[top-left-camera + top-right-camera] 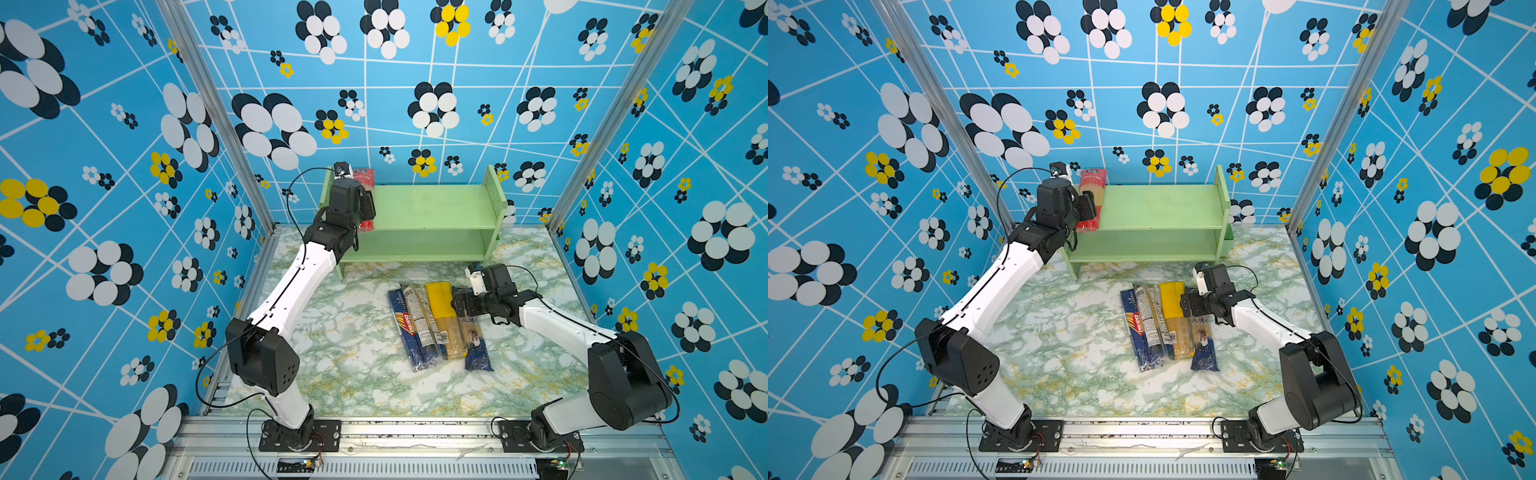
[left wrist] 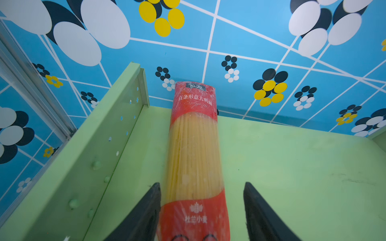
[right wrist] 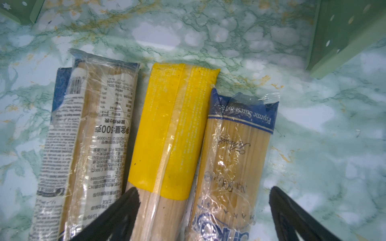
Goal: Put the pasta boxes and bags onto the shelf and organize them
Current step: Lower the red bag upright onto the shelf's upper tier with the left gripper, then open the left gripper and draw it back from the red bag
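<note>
We see the left gripper (image 2: 202,184) at the left end of the shelf (image 1: 432,208), over its top tier, with its fingers (image 2: 146,212) spread apart on either side of the red bag (image 2: 194,146). One finger sits right against the bag's side and the other stands clear of it with a bare green gap between, so nothing is clamped. The red bag lies lengthwise front to back on the top tier, near the left side panel (image 2: 100,150) but apart from it; we cannot tell whether it rests fully flat. On the marble table (image 1: 353,365) in front of the shelf, four long packs lie side by side. They are the dark blue Barilla pack (image 1: 405,332), the blue pack with a white label (image 3: 94,135), the yellow-topped clear bag (image 3: 173,125) and the clear bag with a blue end (image 3: 240,146). The right gripper (image 3: 203,188) hangs over the shelf-side ends of the last two, its fingers wide apart and holding nothing.
</note>
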Tool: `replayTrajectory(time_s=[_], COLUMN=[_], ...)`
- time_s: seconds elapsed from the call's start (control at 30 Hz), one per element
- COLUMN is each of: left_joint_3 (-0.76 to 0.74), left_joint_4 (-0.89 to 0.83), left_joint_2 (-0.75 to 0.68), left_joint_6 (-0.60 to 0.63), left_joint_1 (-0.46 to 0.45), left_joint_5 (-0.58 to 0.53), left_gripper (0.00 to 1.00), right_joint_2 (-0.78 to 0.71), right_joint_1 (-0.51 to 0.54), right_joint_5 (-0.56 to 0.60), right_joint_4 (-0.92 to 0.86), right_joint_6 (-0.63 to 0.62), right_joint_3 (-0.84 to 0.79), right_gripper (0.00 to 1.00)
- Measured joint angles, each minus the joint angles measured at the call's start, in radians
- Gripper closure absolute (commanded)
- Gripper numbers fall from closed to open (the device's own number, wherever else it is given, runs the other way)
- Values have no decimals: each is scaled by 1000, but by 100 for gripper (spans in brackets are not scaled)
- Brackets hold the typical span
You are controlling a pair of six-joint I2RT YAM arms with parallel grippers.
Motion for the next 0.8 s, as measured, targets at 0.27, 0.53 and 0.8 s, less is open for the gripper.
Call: replayTrajectory(time_s=[0.27,0.53,0.8], left_joint_3=[-102,-294,-702], left_joint_4=[80,140,239], left_joint_2=[-149,-263,-352], left_joint_6=[29,6,-93], left_joint_1=[0,0,-8], left_joint_5=[203,487,580], left_gripper=[16,5,4], right_joint_2=[-25,-105,-130], right_joint_1=[0,2,14], right_joint_5=[-27,-72,-110], right_joint_4=[5,39,55], right_joint_6=[-13,-26,-39], right_joint_3=[-3,-14,-37], right_gripper=[2,2,2])
